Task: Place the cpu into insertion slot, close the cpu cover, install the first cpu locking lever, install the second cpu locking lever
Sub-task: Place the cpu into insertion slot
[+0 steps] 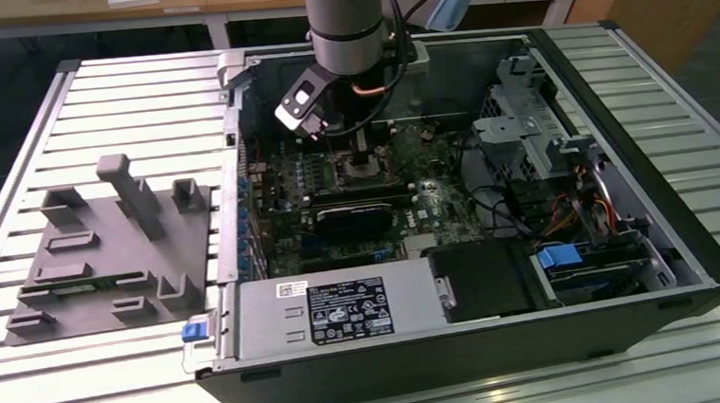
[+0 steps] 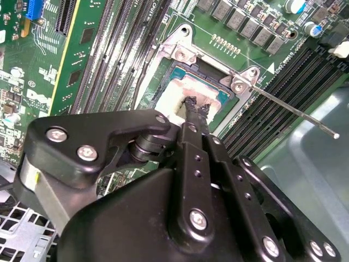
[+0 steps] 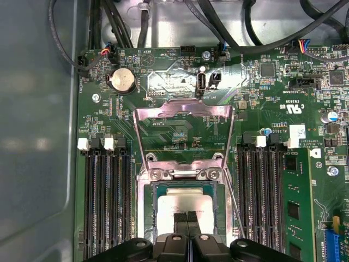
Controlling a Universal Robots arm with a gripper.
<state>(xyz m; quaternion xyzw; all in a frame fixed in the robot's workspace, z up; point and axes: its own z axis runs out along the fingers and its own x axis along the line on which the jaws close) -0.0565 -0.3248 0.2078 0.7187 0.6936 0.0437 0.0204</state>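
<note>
Cpu (image 3: 185, 201), pale and silvery, lies flat inside the insertion slot (image 3: 163, 186) on the green board. In the exterior view, from left to right, a grey holder block (image 1: 109, 247) sits on the slatted table (image 1: 24, 120). Next comes an open computer case (image 1: 473, 365), with the arm (image 1: 347, 22) reaching down into it. In the first wrist view the gripper (image 3: 187, 215) has its fingers pressed together, tips down on the cpu's top. The cpu cover (image 3: 184, 111) stands swung open beside the slot. A thin locking lever (image 2: 289, 106) sticks out free to one side.
</note>
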